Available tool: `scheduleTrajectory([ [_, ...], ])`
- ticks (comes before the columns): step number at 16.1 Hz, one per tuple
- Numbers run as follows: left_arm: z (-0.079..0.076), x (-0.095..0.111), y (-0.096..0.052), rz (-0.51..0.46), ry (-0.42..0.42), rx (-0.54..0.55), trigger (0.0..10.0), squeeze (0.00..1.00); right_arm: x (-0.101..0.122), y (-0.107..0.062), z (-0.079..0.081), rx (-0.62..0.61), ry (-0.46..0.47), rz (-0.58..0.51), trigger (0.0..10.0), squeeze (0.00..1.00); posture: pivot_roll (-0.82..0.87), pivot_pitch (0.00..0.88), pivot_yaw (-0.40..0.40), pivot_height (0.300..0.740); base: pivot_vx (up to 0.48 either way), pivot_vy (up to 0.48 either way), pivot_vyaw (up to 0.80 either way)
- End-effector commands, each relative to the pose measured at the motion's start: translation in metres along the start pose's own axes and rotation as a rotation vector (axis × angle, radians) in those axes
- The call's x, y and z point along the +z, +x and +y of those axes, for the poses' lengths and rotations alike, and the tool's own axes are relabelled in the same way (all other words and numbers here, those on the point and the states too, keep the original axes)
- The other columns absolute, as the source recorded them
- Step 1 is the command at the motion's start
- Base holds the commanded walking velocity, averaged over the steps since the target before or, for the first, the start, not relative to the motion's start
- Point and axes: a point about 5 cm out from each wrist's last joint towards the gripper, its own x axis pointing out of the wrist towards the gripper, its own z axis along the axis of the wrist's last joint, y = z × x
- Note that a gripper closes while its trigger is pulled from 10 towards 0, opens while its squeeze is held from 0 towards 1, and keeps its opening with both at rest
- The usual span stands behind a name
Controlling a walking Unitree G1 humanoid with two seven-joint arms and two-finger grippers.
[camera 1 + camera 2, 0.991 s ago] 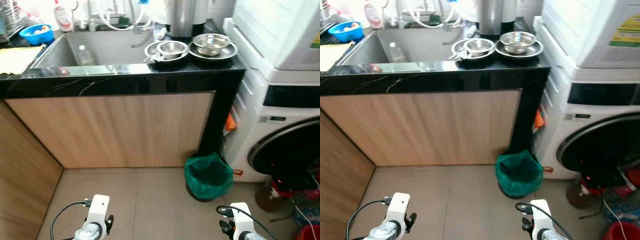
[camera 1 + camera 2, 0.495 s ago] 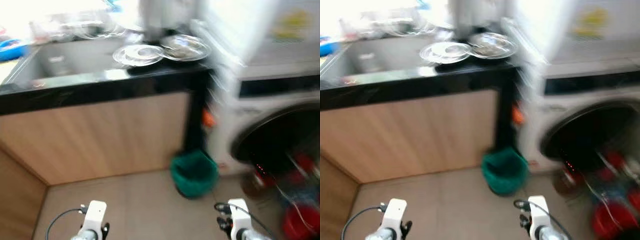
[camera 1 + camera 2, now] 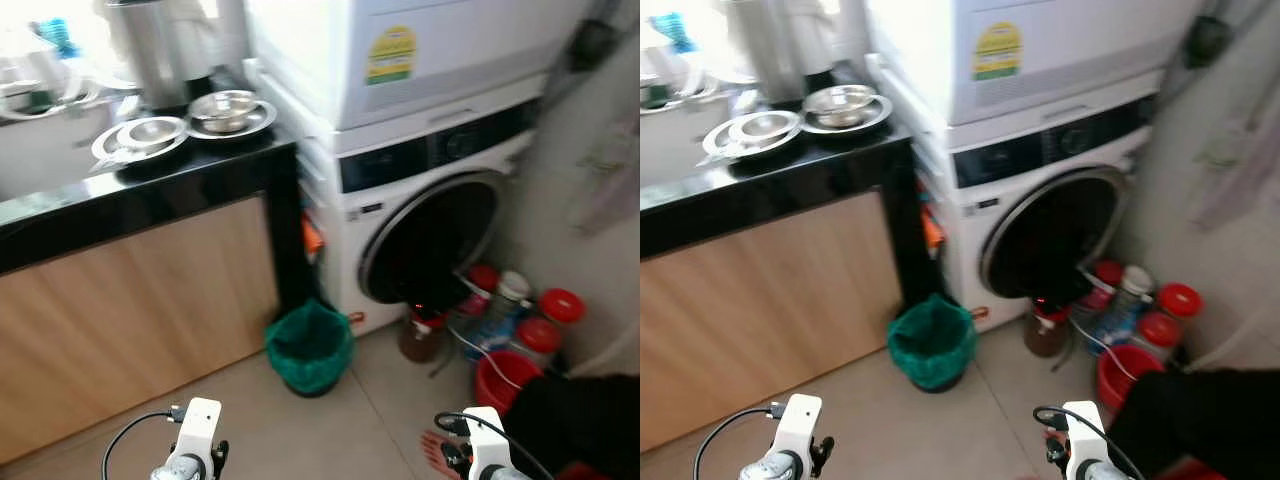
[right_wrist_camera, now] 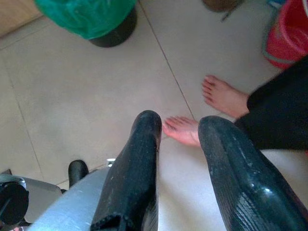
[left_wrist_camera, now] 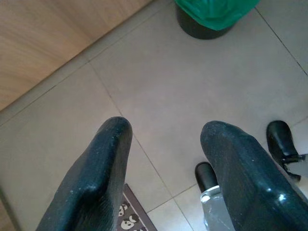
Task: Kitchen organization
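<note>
Two steel bowls (image 3: 226, 108) sit on steel plates (image 3: 135, 148) at the right end of the black counter (image 3: 150, 195), in front of a tall steel pot (image 3: 160, 55). Both arms hang low over the tiled floor, far below the counter. My left gripper (image 5: 168, 130) is open with bare floor between its fingers. My right gripper (image 4: 180, 121) is open too, nothing held, with a person's bare feet (image 4: 224, 96) just beyond its fingertips (image 4: 148, 120).
A white washing machine (image 3: 430, 220) with its dark door stands right of the counter, another white appliance (image 3: 400, 50) stacked on it. A green-lined bin (image 3: 310, 345) sits on the floor between them. A red bucket (image 3: 500, 375), red-lidded jars (image 3: 560, 305) and a person's black-clad leg (image 3: 580, 420) crowd the right.
The camera has swung right: the sink has slid mostly out of view, the washing machine has moved to the middle, and the person's leg and more of the red containers have come in. Both arms still hang low.
</note>
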Motion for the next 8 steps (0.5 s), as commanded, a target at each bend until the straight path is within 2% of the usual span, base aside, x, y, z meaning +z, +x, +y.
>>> scheduleTrajectory([
  [1,0.0051,-0.0062,-0.0015,0.023,-0.004,0.012,10.0,0.00,0.0016,0.0008,0.0022,0.007,0.007,-0.004,10.0,0.00,-0.06,0.000,0.068,0.740,0.000,0.000,-0.64],
  [3,0.0057,-0.0055,-0.0017,0.010,-0.019,0.007,10.0,0.00,0.0011,0.0008,0.0023,0.005,0.011,-0.004,10.0,0.00,-0.07,0.000,0.078,0.740,0.000,0.000,-0.64],
  [8,0.0028,0.0027,0.0000,-0.015,0.016,-0.011,10.0,0.00,0.0009,0.0011,0.0029,-0.004,0.032,-0.006,10.0,0.00,-0.08,0.000,0.088,0.740,0.000,0.000,-0.64],
])
